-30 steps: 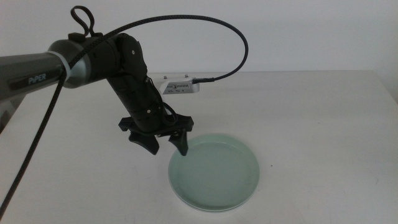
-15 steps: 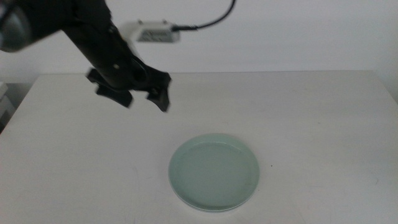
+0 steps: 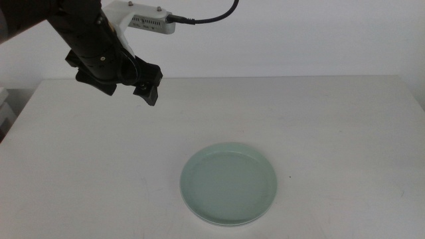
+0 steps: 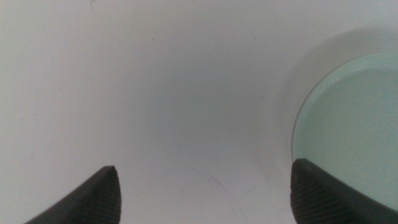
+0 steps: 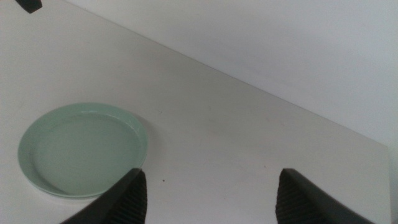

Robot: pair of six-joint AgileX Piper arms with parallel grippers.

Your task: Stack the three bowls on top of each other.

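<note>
The mint green bowl (image 3: pixel 229 184) is seen on the white table (image 3: pixel 332 126). The left gripper (image 3: pixel 123 86) is held high, well apart from the bowl, up and to its far left, jaws spread wide and empty. The right gripper (image 5: pixel 208 193) is also held apart from the bowl, jaws spread with nothing between them.

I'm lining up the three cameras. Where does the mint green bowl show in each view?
Middle view: the mint green bowl sits low, just right of centre, on the table.
Left wrist view: its rim curves in at the right edge, beside one open jaw.
Right wrist view: lower left.
Shared landmark: the white table.
</note>
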